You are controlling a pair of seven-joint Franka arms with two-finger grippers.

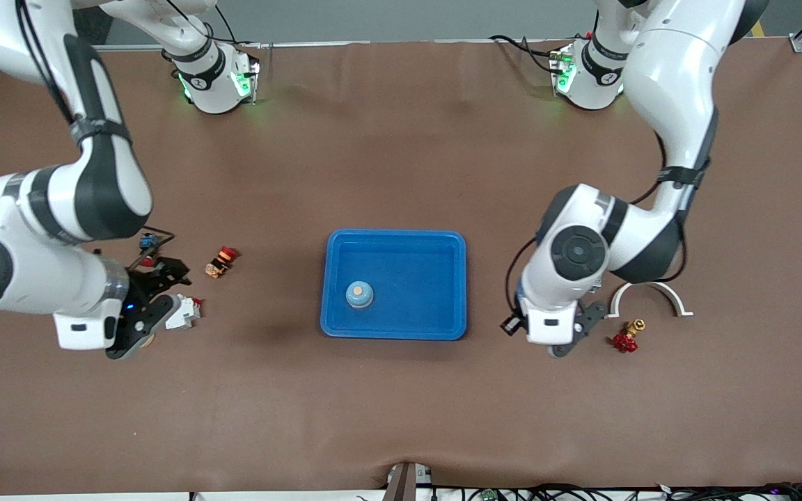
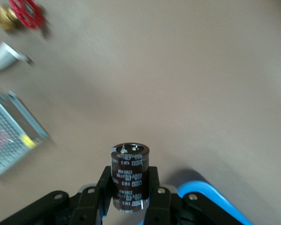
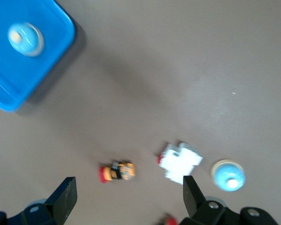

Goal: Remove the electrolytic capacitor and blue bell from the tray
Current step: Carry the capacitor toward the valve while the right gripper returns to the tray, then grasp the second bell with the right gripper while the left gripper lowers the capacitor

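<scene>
Left pincer (image 1: 568, 344): clamped on the capacitor (image 2: 129, 176), the dark can upright between the fingers with its terminals up. In the front view it hangs over bare table, low in the frame, just beside the tray (image 1: 331, 327) toward the left arm's end. The tray's rim is at the bottom edge of the left wrist view. I read this as a carry-out: the can is clear of the tray and wants setting down.

Right pincer (image 1: 138, 323): fingers wide apart, holding nothing, over the table toward the right arm's end. I judge it on the move.

Blue bell (image 1: 359, 293): sits on the tray floor, dome up, low in the tray toward the right arm's end; not yet removed.

Around the right pincer: a white part (image 1: 184, 313), a small orange-and-red switch (image 1: 221, 261) and a second bell (image 3: 229, 176) on the table. Near the left pincer: a white arch (image 1: 648, 296) and a red-handled brass valve (image 1: 625, 337).

Surface: brown mat (image 1: 401, 139), faintly creased. Cables run along the frame's bottom edge.
</scene>
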